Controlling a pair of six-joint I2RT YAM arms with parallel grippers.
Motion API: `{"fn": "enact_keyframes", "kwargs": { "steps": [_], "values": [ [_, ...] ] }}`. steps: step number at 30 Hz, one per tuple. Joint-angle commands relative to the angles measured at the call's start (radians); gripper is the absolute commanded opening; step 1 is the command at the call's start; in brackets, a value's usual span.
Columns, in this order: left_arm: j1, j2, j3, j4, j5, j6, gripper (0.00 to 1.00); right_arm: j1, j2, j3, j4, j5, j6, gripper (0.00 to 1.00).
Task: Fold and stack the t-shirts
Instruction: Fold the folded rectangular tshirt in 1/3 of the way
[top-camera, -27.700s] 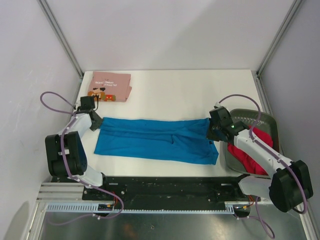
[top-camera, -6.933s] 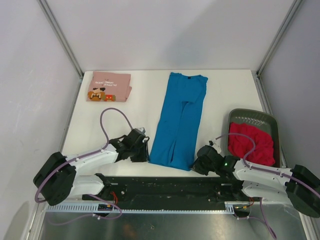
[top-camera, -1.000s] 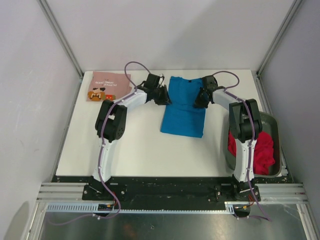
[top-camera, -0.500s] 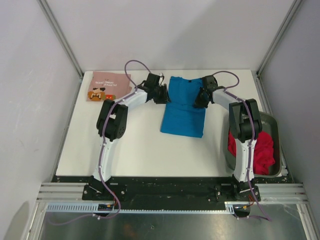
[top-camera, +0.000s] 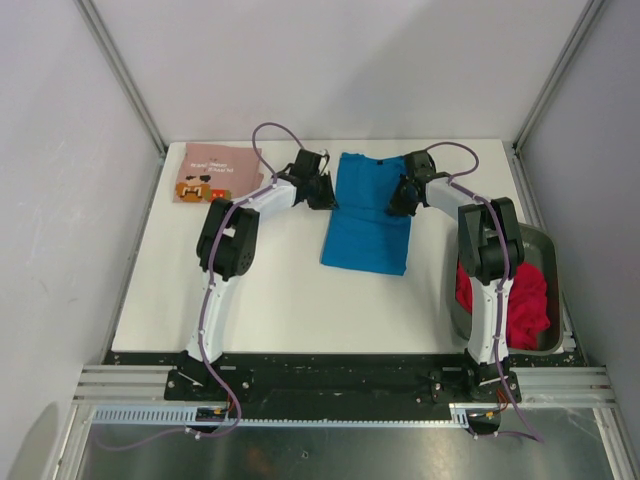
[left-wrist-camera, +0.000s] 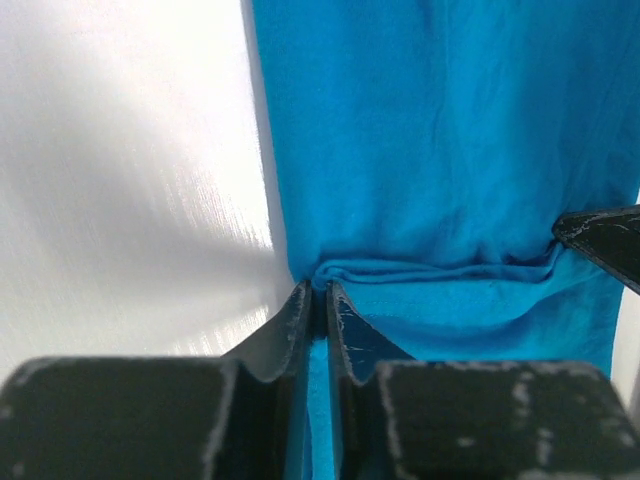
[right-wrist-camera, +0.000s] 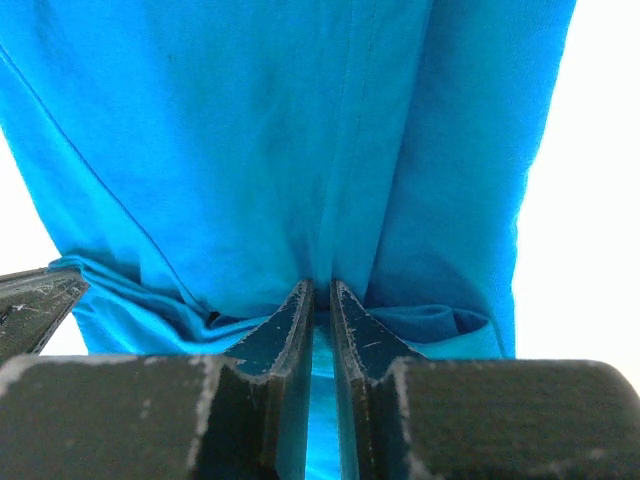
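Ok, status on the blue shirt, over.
Left tool, right tool: both shut on blue t-shirt, at its side edges. Shirt doubled over, flat. Pink t-shirt, red t-shirt well apart.

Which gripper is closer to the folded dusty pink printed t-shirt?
Left. The left gripper grips the bright blue t-shirt on the side facing the dusty pink t-shirt; the right gripper grips its opposite side.

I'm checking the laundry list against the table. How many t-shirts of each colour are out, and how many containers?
blue t-shirt: 1
red t-shirt: 1
pink t-shirt: 1
dark grey basket: 1
Total: 4 things, 3 of them t-shirts
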Motion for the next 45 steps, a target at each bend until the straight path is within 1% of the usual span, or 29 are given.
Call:
{"fn": "enact_keyframes", "kwargs": {
  "steps": [1, 4, 9, 14, 17, 19, 21, 23, 25, 28, 33, 35, 40, 42, 45],
  "values": [
    [0.006, -0.029, 0.029, 0.018, -0.045, 0.019, 0.09, -0.003, 0.035, 0.017, -0.009, -0.003, -0.008, 0.17],
    [0.008, -0.043, 0.018, 0.019, -0.078, 0.021, 0.05, -0.007, 0.036, 0.008, -0.009, 0.000, -0.007, 0.17],
    [0.015, -0.033, 0.021, 0.023, -0.079, 0.020, 0.06, -0.016, 0.032, 0.000, -0.009, 0.006, -0.006, 0.17],
    [0.017, -0.026, 0.032, 0.026, -0.061, 0.024, 0.21, -0.022, 0.027, 0.031, -0.011, -0.004, -0.023, 0.17],
    [0.022, -0.046, 0.032, 0.027, -0.063, 0.033, 0.40, -0.020, 0.021, 0.089, -0.034, -0.004, -0.051, 0.23],
    [0.030, -0.073, 0.021, 0.027, -0.066, 0.033, 0.50, -0.020, 0.012, 0.132, -0.055, 0.005, -0.069, 0.28],
    [0.039, -0.111, -0.010, 0.027, -0.068, 0.030, 0.56, -0.021, -0.005, 0.171, -0.081, 0.018, -0.080, 0.31],
    [0.048, -0.163, -0.057, 0.027, -0.071, 0.018, 0.57, -0.024, -0.031, 0.191, -0.099, 0.033, -0.084, 0.34],
    [0.053, -0.220, -0.116, 0.027, -0.076, 0.006, 0.57, -0.025, -0.071, 0.183, -0.109, 0.047, -0.080, 0.35],
    [0.053, -0.310, -0.227, 0.028, -0.060, -0.028, 0.53, -0.021, -0.149, 0.115, -0.122, 0.062, -0.057, 0.35],
    [0.030, -0.461, -0.432, 0.040, -0.006, -0.070, 0.46, -0.009, -0.346, -0.138, -0.106, 0.059, 0.002, 0.34],
    [0.017, -0.509, -0.506, 0.047, 0.012, -0.079, 0.41, 0.009, -0.441, -0.246, -0.101, 0.062, 0.029, 0.33],
    [-0.019, -0.576, -0.647, 0.075, 0.055, -0.092, 0.32, 0.079, -0.603, -0.476, -0.061, 0.051, 0.110, 0.26],
    [-0.031, -0.584, -0.683, 0.090, 0.070, -0.098, 0.28, 0.098, -0.641, -0.559, -0.034, 0.039, 0.146, 0.24],
    [-0.045, -0.587, -0.715, 0.104, 0.073, -0.104, 0.25, 0.118, -0.665, -0.639, 0.006, 0.026, 0.177, 0.21]
  ]
}}
